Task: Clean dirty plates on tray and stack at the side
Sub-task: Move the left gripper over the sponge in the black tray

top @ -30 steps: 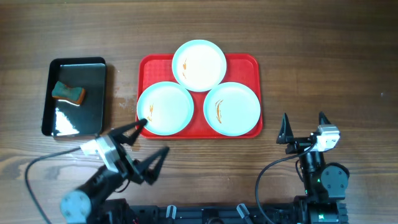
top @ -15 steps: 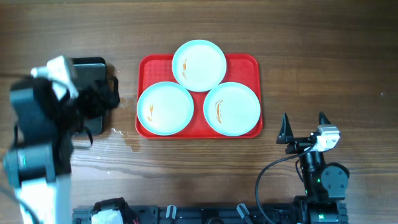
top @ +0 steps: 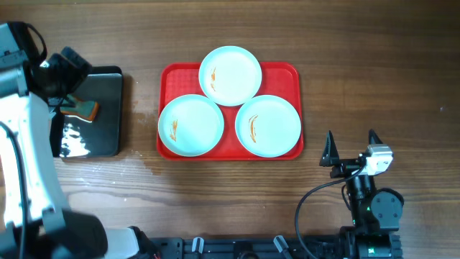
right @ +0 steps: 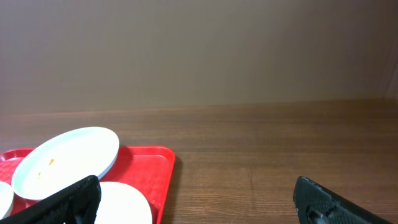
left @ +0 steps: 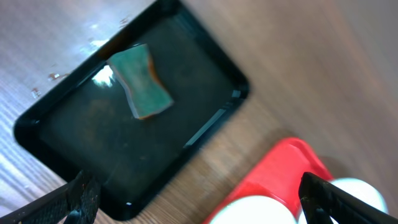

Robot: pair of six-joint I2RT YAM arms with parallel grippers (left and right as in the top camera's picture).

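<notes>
Honestly, I'm at the grab-the-sponge step: my left end effector (left: 199, 193) hangs wide open over the black tray (left: 205, 68) near the sponge (left: 140, 81), so next I'd line up, drop and pinch it, while all three smeared plates (top: 190, 126) sit on the red tray (top: 291, 72).

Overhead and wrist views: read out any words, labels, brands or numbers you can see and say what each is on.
None: no writing shows on the red tray, the three plates, the black tray or the sponge.
The orange-brown marks on the plates are smears, not letters.
</notes>
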